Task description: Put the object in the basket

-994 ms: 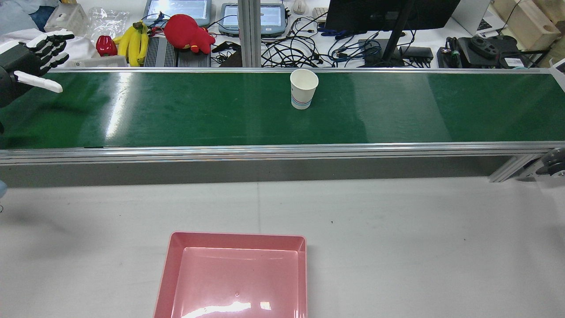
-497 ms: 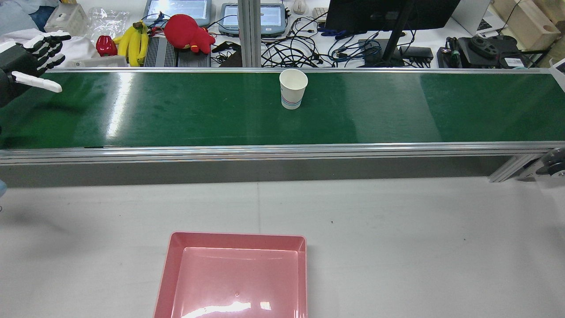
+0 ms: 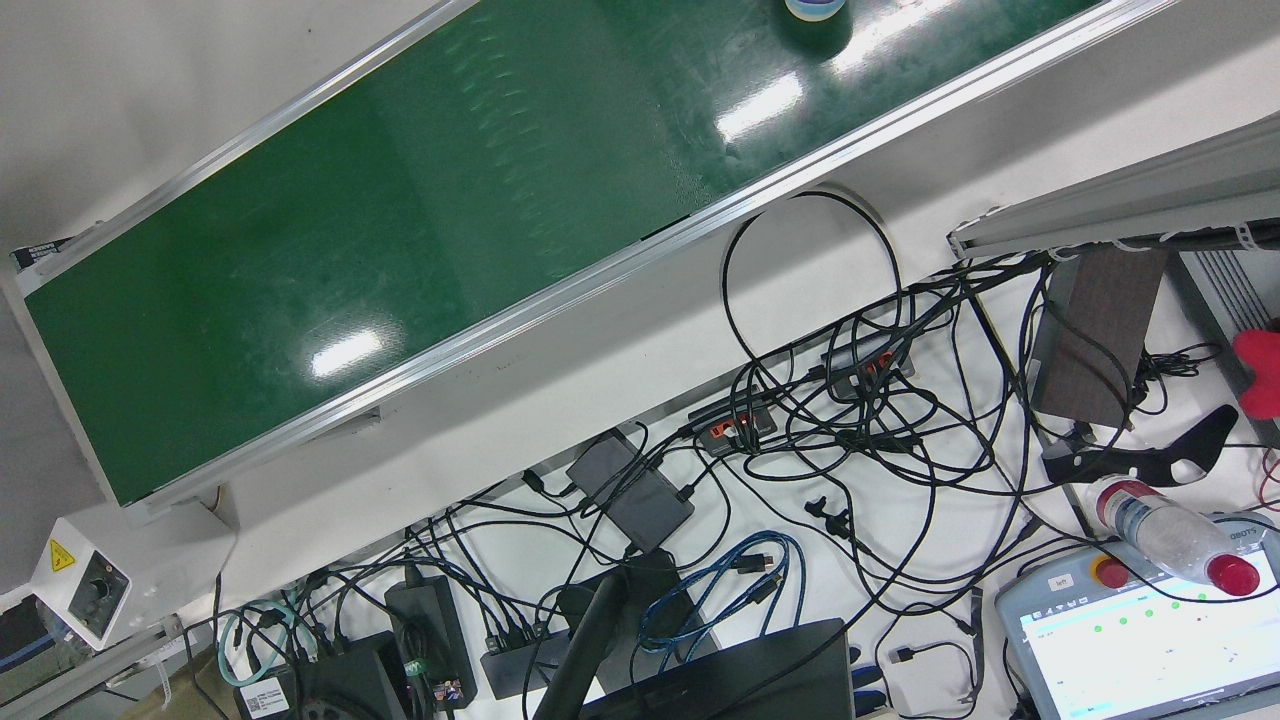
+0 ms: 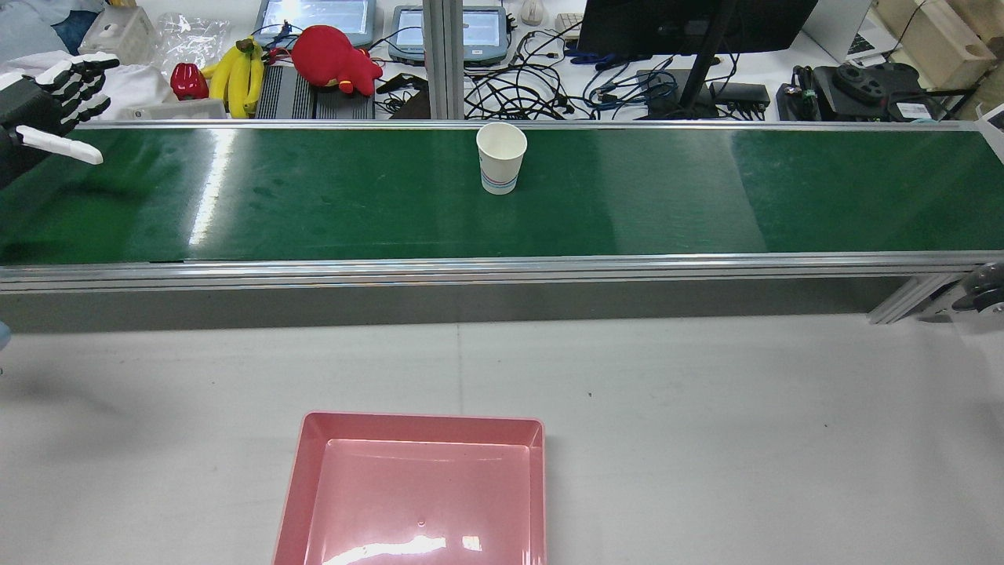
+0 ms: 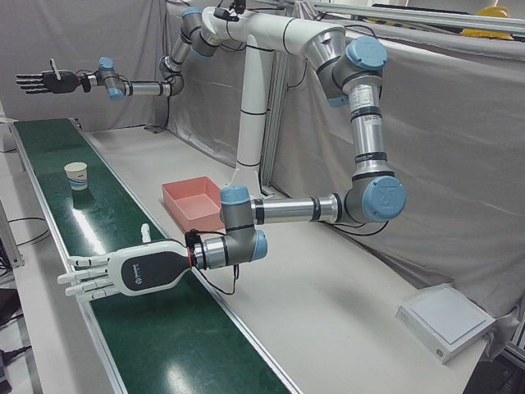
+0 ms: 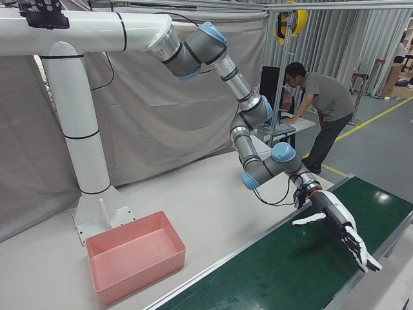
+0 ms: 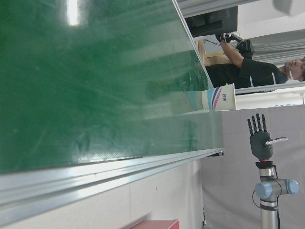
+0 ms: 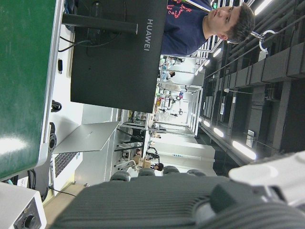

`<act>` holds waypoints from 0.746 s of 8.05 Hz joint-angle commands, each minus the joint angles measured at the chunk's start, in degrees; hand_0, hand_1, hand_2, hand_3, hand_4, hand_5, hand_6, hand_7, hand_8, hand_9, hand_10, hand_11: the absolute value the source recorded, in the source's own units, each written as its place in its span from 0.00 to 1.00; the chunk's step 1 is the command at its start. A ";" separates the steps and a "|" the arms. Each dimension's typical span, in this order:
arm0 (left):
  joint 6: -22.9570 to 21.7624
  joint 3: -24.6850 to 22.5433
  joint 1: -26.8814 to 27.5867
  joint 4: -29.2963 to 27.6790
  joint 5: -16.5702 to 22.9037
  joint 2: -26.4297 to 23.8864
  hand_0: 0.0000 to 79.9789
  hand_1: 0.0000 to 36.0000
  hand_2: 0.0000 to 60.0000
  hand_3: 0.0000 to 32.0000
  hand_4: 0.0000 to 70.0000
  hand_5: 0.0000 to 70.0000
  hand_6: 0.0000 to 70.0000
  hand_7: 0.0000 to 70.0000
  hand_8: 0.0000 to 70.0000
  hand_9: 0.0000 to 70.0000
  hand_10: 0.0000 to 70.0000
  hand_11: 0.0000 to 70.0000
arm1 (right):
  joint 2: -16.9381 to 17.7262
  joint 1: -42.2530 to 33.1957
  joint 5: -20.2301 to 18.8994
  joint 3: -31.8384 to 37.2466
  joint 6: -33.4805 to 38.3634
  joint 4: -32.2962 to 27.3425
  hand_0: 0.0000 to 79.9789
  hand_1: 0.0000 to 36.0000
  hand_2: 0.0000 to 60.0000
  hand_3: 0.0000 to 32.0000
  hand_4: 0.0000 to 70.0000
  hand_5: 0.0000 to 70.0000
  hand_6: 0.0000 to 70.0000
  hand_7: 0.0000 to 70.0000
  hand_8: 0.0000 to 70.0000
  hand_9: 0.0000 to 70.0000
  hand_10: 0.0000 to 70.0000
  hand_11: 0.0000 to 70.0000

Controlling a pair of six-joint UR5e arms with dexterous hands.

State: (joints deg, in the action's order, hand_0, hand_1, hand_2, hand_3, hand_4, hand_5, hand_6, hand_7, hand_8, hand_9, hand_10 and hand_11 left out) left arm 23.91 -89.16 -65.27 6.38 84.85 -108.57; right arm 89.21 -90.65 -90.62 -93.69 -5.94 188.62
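A white paper cup stands upright on the green conveyor belt, at its far side. It also shows in the left-front view and the left hand view. The pink basket sits empty on the grey table, nearer the robot than the belt. My left hand is open and empty, held over the belt's left end, far left of the cup; it also shows in the left-front view and the right-front view. My right hand is open and empty, raised high past the cup.
Beyond the belt a desk holds bananas, a red plush toy, cables, tablets and a monitor. Aluminium rails edge the belt. A person stands at a screen beside the station.
The cup has travelled left along the belt, toward my left hand. My left hand has drawn slightly left and stays open.
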 commanded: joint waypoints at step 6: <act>0.08 -0.05 0.05 -1.02 -0.03 -0.07 0.71 0.37 0.00 0.15 0.00 0.32 0.00 0.00 0.00 0.00 0.04 0.09 | 0.00 0.04 0.00 0.00 0.05 0.00 0.00 0.00 0.00 0.00 0.00 0.00 0.00 0.00 0.00 0.00 0.00 0.00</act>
State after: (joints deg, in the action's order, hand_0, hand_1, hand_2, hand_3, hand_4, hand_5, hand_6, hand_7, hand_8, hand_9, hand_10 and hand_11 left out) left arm 23.85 -89.24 -65.19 5.42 84.82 -108.61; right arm 89.22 -90.62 -90.62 -93.69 -5.97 188.69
